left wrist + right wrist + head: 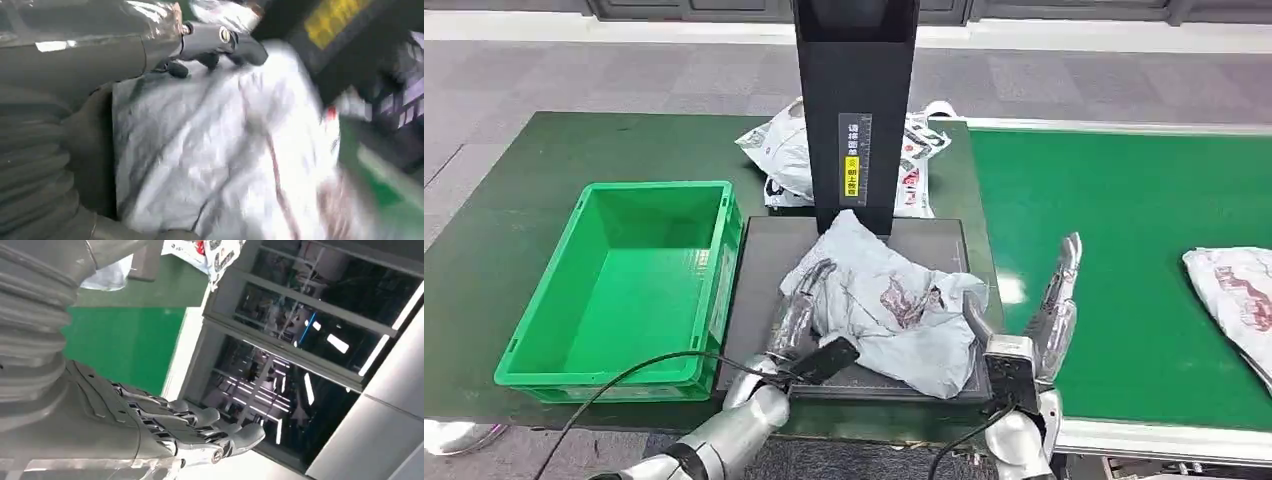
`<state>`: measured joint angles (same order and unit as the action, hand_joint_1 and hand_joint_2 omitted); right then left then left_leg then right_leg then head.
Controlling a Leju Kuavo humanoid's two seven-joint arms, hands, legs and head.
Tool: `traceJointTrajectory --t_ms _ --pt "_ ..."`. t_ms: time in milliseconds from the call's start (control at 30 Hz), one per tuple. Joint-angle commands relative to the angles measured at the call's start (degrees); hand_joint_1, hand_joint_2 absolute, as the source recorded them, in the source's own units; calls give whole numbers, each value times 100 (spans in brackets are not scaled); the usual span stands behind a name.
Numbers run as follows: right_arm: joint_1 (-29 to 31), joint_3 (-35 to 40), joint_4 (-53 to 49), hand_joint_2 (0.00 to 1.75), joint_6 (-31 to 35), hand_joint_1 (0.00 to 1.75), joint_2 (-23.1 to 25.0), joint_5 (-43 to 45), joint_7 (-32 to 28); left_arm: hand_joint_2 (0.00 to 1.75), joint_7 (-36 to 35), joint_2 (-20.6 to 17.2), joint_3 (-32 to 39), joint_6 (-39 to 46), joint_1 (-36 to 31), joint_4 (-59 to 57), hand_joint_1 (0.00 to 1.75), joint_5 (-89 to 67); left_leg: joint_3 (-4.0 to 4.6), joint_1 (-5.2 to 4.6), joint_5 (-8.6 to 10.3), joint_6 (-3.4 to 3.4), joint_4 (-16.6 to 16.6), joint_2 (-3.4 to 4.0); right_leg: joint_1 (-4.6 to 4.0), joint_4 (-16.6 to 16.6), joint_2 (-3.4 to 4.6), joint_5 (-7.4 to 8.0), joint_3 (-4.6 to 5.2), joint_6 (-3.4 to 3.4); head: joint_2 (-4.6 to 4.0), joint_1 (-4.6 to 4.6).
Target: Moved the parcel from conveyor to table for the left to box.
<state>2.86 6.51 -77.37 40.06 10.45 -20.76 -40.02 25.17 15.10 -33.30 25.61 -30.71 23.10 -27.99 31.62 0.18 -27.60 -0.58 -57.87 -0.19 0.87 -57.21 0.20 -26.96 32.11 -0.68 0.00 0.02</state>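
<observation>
Parcel (pixel 889 305): off conveyor (pixel 1124 220), on black pad.
Left hand (pixel 802 305): fingers laid on it; grasp unclear.
Right hand (pixel 1054 310): alongside, fingers straight, empty.
Green box (pixel 629 285): beyond left hand, unfilled; boxing remains.

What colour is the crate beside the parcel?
Bright green crate, clearest in the head view.

A parcel-sorting station in a warehouse or logistics hall: broad green conveyor belt (pixel 1124 220) on the right, dark green worktable (pixel 524 200) with open green plastic crate (pixel 629 285), tall black scanner column (pixel 856 110) over crumpled plastic mailing bags (pixel 784 150), grey carpet-tiled floor (pixel 624 70) beyond.
</observation>
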Motion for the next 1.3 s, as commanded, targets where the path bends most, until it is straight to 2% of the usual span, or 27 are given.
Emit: traceJointTrajectory --t_ms 33,67,100,133,233,300,400,433,533,600,633,667,733,767,800,833,933,1000,1200,1233,1300 --pt "118 -343 268 175 -6 0 75 139 2 175 -492 -183 -1747 -98 -167 -532 3 -1136 -2 5 10 1 11 1 -7 16 -2 11 -4 5 0 -2" --pt "118 -343 268 175 -6 0 75 139 2 175 -492 -183 -1747 -98 -167 -532 3 -1136 -7 2 7 3 9 -8 -3 12 -10 5 -13 3 0 0" --pt "74 -340 226 175 -6 0 76 133 2 175 -556 -163 -1766 -76 -182 -536 169 -1187 -10 4 11 4 15 -13 -6 21 -16 10 -21 4 0 0" --pt "63 -321 254 175 -6 0 67 121 2 175 -608 -161 -1759 -48 -184 -524 175 -1235 -12 1 9 4 12 -14 -2 16 -18 7 -22 3 0 0" --pt "43 -320 274 175 -6 0 65 94 2 175 -588 -154 -1417 210 -207 -390 175 -1108 -7 4 13 3 14 -11 -5 20 -16 14 -18 6 0 0" --pt "8 -325 278 175 -6 0 65 104 2 175 -349 -126 -927 497 -244 -218 175 -799 -4 4 9 5 4 -19 -4 11 -22 6 -17 3 0 0" --pt "1 -322 285 175 -6 0 65 109 2 175 -330 -120 -859 541 -256 -177 175 -746 3 3 18 6 8 -16 -5 13 -22 12 -8 6 0 0" --pt "-13 -298 276 175 -6 0 55 136 2 175 -123 -137 -621 675 -291 6 175 -570 1 5 15 5 5 -16 -6 11 -21 10 -10 5 0 0" --pt "27 -235 349 175 -6 0 41 190 2 175 158 -237 -194 1439 -485 470 175 -431 6 3 18 1 2 -14 -4 5 -19 10 -2 5 0 0" --pt "45 -240 368 175 -6 0 47 186 2 175 134 -256 -163 1349 -571 497 175 -417 15 5 21 1 -2 -15 -7 2 -20 13 7 6 0 0" --pt "77 -233 375 175 -6 0 49 211 2 175 68 -337 301 1439 -528 956 175 -696 16 7 18 0 -6 -16 -9 -2 -21 10 9 5 0 0" --pt "108 -237 406 175 -6 0 49 200 2 175 -28 -292 1218 1439 -398 1505 175 -1642 13 5 16 1 -6 -13 -7 -4 -17 9 9 4 0 0" --pt "163 -281 425 175 -6 0 64 205 2 175 -265 -229 2356 1439 -384 2143 175 -3137 21 5 18 0 -7 -7 -6 -6 -12 12 18 5 0 0" --pt "189 -312 404 175 -6 0 76 211 2 175 -299 -220 2673 1439 -425 2283 175 -3376 27 7 20 -1 -9 -5 -9 -9 -10 15 24 7 0 0" --pt "218 -314 432 175 -6 0 72 215 2 175 -223 -288 2698 1439 -549 2140 175 -3275 28 5 18 0 -12 -8 -6 -14 -12 12 25 5 0 0" --pt "224 -411 394 175 -6 0 116 143 2 175 -477 -354 3018 1439 -555 2377 175 -3596 25 6 20 -3 -10 -9 -8 -12 -12 11 22 4 0 0" --pt "204 -456 549 175 -6 0 66 214 2 175 -716 -514 4253 1439 -239 3673 175 -4795 24 7 22 -4 -6 18 -8 -13 13 18 31 10 0 0" --pt "186 -445 531 175 -6 0 31 251 2 175 -477 -683 4357 1439 -210 3623 175 -4547 16 5 19 -5 -2 35 -6 -16 32 18 31 10 0 0" --pt "186 -445 531 175 -6 0 31 251 2 175 -477 -683 4357 1439 -210 3623 175 -4547 13 4 21 -4 2 19 -7 -18 16 11 31 9 0 -2" --pt "182 -485 525 175 -6 0 58 224 2 175 -683 -564 4456 1439 -128 3888 175 -4888 15 7 24 -4 5 16 -10 -13 12 15 30 11 0 -2" --pt "182 -485 525 175 -6 0 58 224 2 175 -683 -564 4456 1439 -128 3888 175 -4888 21 9 28 -7 5 3 -11 -9 0 16 28 8 0 0"
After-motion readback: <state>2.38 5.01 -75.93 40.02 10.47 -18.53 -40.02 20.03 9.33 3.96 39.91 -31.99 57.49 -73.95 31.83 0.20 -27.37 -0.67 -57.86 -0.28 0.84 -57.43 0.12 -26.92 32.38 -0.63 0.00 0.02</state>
